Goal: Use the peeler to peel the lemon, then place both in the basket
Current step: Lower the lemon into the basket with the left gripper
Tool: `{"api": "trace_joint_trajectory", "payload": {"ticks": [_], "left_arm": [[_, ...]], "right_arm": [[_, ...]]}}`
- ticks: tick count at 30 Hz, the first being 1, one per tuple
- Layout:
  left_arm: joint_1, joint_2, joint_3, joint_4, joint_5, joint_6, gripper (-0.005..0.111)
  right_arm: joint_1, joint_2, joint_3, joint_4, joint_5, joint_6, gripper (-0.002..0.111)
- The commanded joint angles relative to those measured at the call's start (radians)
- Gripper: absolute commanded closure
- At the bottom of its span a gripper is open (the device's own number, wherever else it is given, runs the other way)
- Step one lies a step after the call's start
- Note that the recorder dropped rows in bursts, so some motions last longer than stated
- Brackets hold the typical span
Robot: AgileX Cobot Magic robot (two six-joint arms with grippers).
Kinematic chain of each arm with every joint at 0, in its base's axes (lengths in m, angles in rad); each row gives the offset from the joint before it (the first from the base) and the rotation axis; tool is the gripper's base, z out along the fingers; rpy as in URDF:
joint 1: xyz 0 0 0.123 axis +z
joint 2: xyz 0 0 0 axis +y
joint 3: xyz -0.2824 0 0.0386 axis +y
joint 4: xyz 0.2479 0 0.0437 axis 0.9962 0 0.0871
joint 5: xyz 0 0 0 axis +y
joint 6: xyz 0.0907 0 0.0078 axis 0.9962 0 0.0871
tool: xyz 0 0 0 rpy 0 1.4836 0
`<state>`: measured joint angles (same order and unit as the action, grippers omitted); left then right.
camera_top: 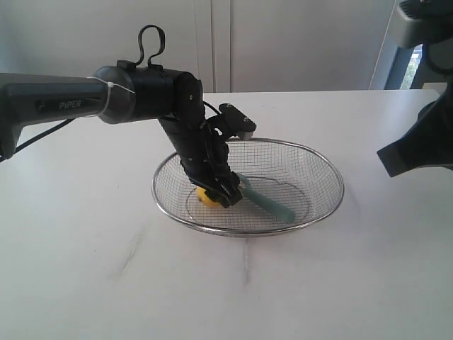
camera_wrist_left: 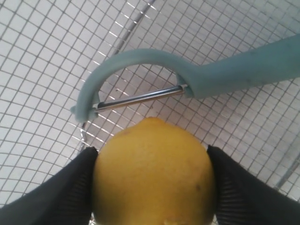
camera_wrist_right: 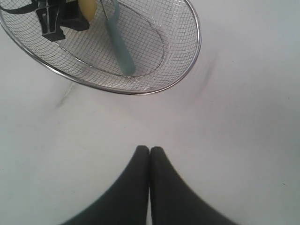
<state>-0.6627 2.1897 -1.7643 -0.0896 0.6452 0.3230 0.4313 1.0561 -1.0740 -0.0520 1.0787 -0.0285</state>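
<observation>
White tabletop (camera_top: 85, 269) held the wire basket (camera_top: 322, 166). Down inside it, the left gripper (camera_top: 218, 193) pinched the lemon (camera_top: 205, 197) from both sides, with the peeler (camera_top: 272, 204) lying just beside it on the basket's floor. Well apart, the right gripper (camera_wrist_right: 149, 152) hung over the tabletop, pressed tightly together.

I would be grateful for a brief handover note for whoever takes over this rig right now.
The left gripper is shut on the lemon, low inside the basket, not yet released.
The right gripper is shut and empty, over the table beside the basket.
The peeler lies in the basket, next to the lemon.
Done: peeler is in. The lemon's visible side shows yellow skin, so peeling cannot be confirmed.
Left: open the left gripper to leave the lemon in the basket, then withdraw.
</observation>
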Motion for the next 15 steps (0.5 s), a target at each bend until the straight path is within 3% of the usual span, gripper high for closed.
{"api": "trace_joint_trajectory", "payload": {"ticks": [1, 15], "left_arm": [[-0.005, -0.003, -0.02, -0.009, 0.057, -0.01, 0.033], [-0.006, -0.025, -0.083, -0.009, 0.119, -0.013, 0.031]], "right_arm": [[-0.004, -0.009, 0.004, -0.007, -0.01, 0.002, 0.108], [-0.004, -0.009, 0.004, -0.007, -0.01, 0.002, 0.108]]}}
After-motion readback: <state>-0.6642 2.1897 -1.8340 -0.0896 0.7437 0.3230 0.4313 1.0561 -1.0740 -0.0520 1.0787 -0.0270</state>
